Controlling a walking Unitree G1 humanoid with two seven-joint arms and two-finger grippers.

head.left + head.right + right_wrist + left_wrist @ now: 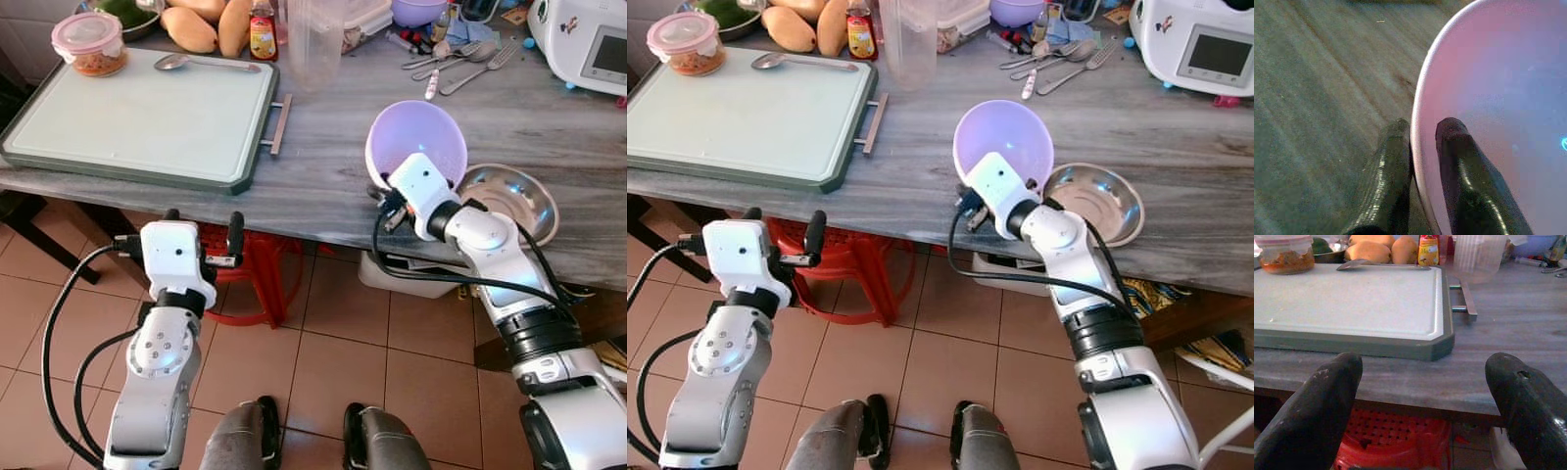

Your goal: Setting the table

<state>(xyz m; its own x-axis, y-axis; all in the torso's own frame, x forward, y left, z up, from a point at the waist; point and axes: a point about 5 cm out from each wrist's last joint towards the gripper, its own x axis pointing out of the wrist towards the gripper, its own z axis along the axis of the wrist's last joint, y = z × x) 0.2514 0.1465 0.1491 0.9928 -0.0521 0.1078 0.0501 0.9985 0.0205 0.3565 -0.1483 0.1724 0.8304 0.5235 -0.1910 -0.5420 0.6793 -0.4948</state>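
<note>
The right end effector (1422, 142) pinches the purple bowl's (416, 142) rim; the left end effector (1425, 382) gapes wide, holding nothing.

The scene is viewed by both eye cameras from the robot's head, forward and steeply down, so that the grey bench (323, 147) fills the upper half of each frame and tiled floor (333, 352) the lower. The same scene is covered by both, shifted slightly sideways. The left wrist camera is aimed low and level across the bench edge toward the green tray (1352, 303), seen between the left tool (1422, 382) fingers, at moderate range. The right wrist camera is held very close to the purple bowl (1498, 88), whose rim is seen between the right tool (1422, 134) fingers, with bench surface at the frame's left.
</note>
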